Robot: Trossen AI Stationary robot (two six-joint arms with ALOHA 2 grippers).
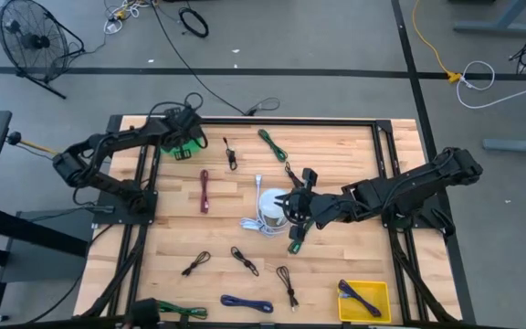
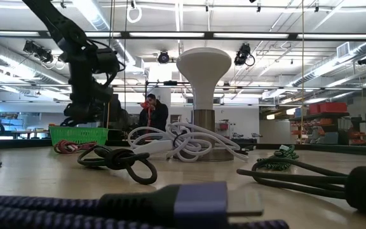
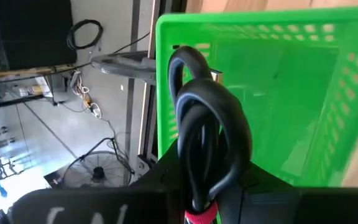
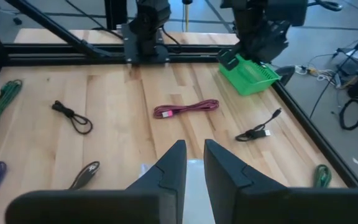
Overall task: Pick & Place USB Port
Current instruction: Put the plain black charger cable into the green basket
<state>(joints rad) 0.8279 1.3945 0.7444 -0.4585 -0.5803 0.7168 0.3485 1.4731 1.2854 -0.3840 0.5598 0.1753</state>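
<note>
Left wrist view | left tool (image 3: 204, 205) clamped on black cable (image 3: 207, 124) | above green basket (image 3: 303, 93)

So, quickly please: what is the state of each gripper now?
Left gripper: closed on a coiled black cable, above the green basket.
Right gripper: slightly open, nothing between the fingers, near the white stand.

The table (image 1: 336, 164) is pale wood in lengthwise planks, framed in black rails. The basket (image 3: 278, 93) is bright green with a slotted lattice wall. A black cable (image 3: 207, 130) looped over it carries a red band. A magenta cable (image 4: 186, 108) lies coiled on the planks; other cables are black (image 4: 72, 116), dark green (image 1: 272, 143) and blue-purple (image 1: 247, 302). The tray (image 1: 365, 302) is yellow. The white cable (image 2: 183, 141) is heaped around a white-topped stand (image 2: 203, 70) with a grey stem. Both arms are dark
</note>
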